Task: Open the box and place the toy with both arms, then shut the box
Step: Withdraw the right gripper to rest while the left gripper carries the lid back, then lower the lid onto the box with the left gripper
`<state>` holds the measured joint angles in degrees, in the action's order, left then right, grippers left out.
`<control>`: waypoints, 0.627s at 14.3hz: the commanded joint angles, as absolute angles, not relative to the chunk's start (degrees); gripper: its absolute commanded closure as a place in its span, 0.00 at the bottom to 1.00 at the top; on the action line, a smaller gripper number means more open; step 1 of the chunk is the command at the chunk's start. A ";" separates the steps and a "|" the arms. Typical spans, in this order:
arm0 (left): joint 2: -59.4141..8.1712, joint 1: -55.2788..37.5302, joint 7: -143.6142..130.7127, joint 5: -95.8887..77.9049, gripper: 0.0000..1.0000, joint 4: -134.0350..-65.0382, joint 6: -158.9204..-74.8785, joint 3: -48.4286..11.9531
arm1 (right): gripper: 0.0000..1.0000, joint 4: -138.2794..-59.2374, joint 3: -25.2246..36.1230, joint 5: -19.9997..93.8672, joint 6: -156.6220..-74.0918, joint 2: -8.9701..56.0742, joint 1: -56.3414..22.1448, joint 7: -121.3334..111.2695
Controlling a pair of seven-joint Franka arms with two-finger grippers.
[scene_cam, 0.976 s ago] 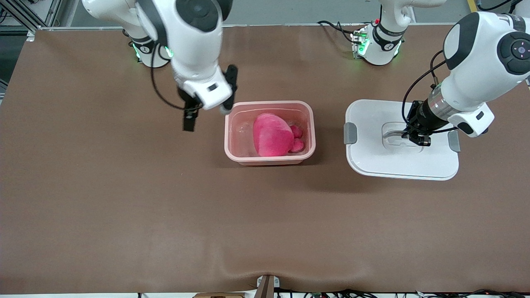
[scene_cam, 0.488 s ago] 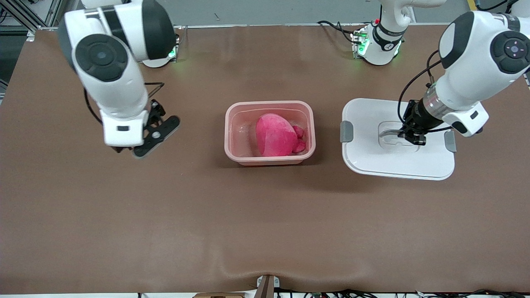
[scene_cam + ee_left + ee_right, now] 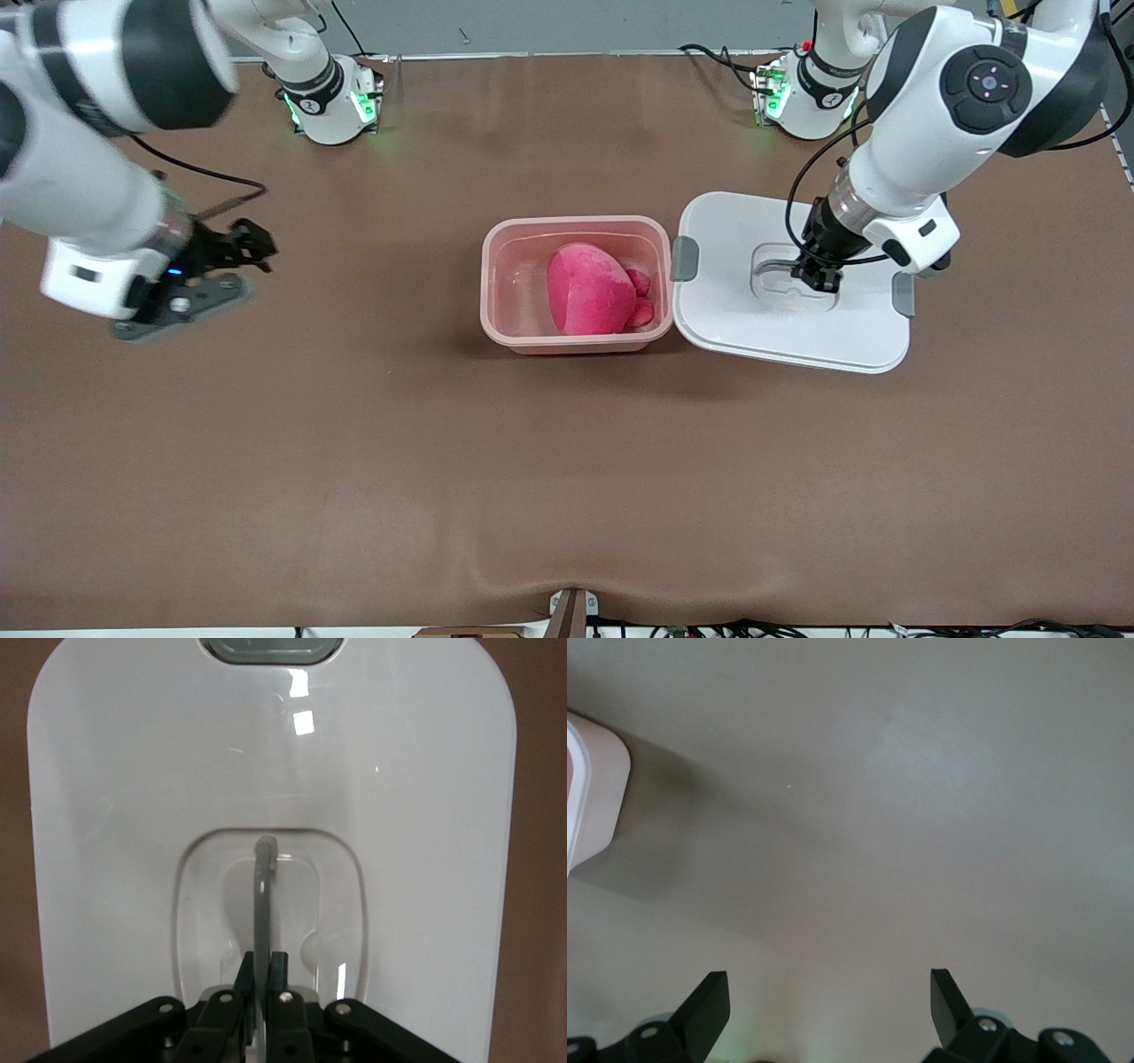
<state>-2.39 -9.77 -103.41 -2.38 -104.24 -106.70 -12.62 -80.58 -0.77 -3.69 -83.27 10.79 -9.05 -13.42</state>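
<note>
One toy (image 3: pixel 591 290) lying in one open box base (image 3: pixel 576 341) at desk (image 3: pixel 532 461) centre; at its 3 o'clock, one white lid (image 3: pixel 788 328) carried by the left gripper (image 3: pixel 813 277), clenched on the recessed handle (image 3: pixel 262 895). At 9 o'clock, the right gripper (image 3: pixel 182 292) moving away, released over bare desk. Risk: lid landing skewed on the near rim, or swinging on that thin handle, leaving the two grey latches (image 3: pixel 684 259) unseated.
</note>
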 commanded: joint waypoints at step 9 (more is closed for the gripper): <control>-10.98 -15.37 -120.31 -0.01 1.00 -94.75 -106.96 -18.28 | 0.00 -98.69 -1.93 2.64 -85.52 -7.11 3.96 -5.31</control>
<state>-9.07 -13.78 -117.69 -1.86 -97.28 -107.49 -18.10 -93.45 -0.77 1.31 -84.22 -1.64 3.05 -10.84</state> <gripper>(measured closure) 0.930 0.000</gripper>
